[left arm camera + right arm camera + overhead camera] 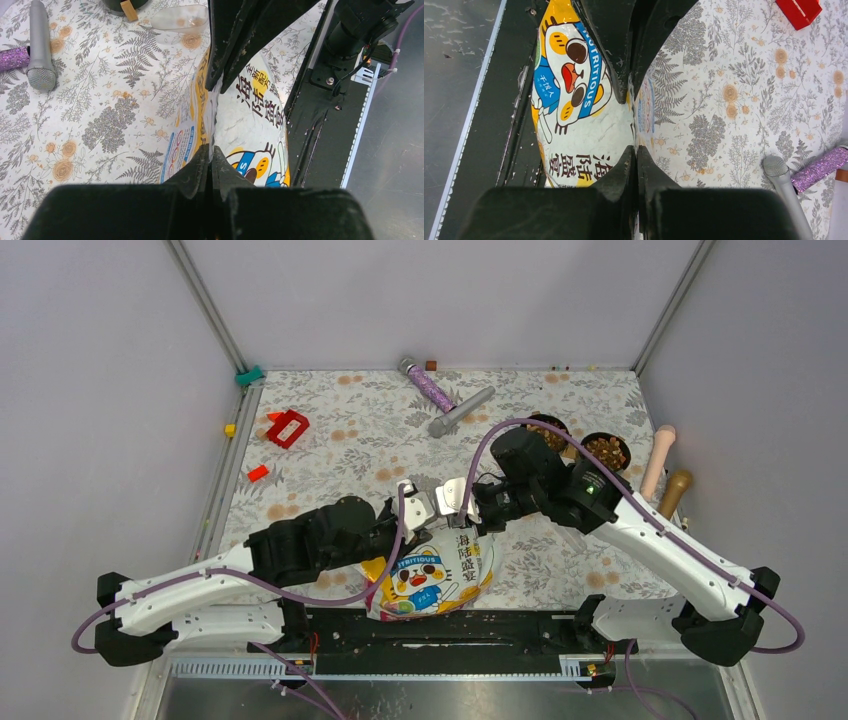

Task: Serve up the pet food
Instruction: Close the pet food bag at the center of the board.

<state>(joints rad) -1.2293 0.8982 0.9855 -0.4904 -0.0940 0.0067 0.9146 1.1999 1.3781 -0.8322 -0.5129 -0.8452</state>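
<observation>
If yanked from both sides at once, could split at the top & dump pet food [606,451] across the counter [330,470] instead of serving it. Visible now only as brown kibble in two black bowls [606,434] at far right. Rest presumably inside bag [432,575], held upright at near-centre edge, well apart from those bowls; can't tell if mouth open.

Clenched on bag's top film from opposite sides: left end effector [210,155] & right end effector [635,152], both pinched tight w/ film between.

Glossy film, prob. slippery: may slide out of one pinch mid-lift, then tip & spill. Sits right by black base rail [450,625], so could lose kibble into that gap. Clear scoop [180,17] just right of bag; might get knocked.
</observation>
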